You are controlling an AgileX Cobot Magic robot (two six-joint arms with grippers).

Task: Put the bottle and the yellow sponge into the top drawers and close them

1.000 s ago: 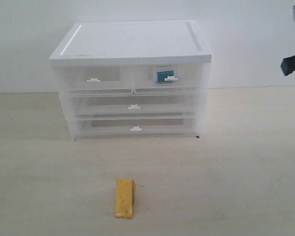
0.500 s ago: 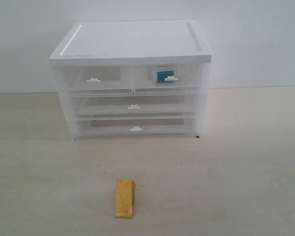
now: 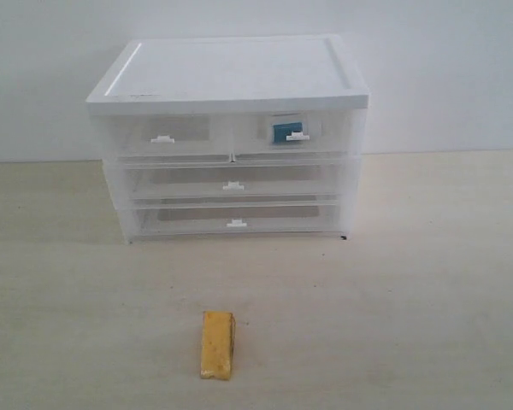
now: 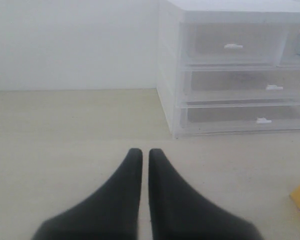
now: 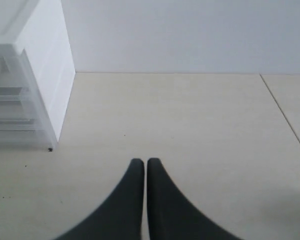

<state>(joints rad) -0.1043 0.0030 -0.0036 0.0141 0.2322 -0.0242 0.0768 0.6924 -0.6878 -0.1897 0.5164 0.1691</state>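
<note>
Cabinet (image 3: 231, 77) taken as reference: white top, translucent front, standing on the pale table (image 3: 410, 273) with its back to the wall.

Task items:
- Top drawers (image 3: 167, 137): both pushed in, fronts flush with the cabinet face, white tab handles showing.
- Bottle (image 3: 284, 131): inside the cabinet's right-hand top drawer. Its teal label shows through the plastic just behind the handle. Cap not distinguishable.
- Yellow sponge (image 3: 217, 344): flat on the table, well in front of the cabinet, roughly in line with its middle, long side pointing toward the cabinet. Nothing touches it.
- The two full-width drawers (image 3: 232, 184) below are also pushed in.

Arm pose:
- Left gripper (image 4: 145, 157): well above the table, out in front of the cabinet and off its left-hand side, fingers level and aimed toward the cabinet's left front corner. The two black fingers are clenched, only a thin slit between them, nothing held. The sponge shows at the edge of this wrist view, apart from the fingers.
- Right gripper (image 5: 145, 165): high above the table off the cabinet's right-hand side, aimed past that side wall toward the back wall. Fingers pressed together, empty, well apart from the cabinet.
</note>
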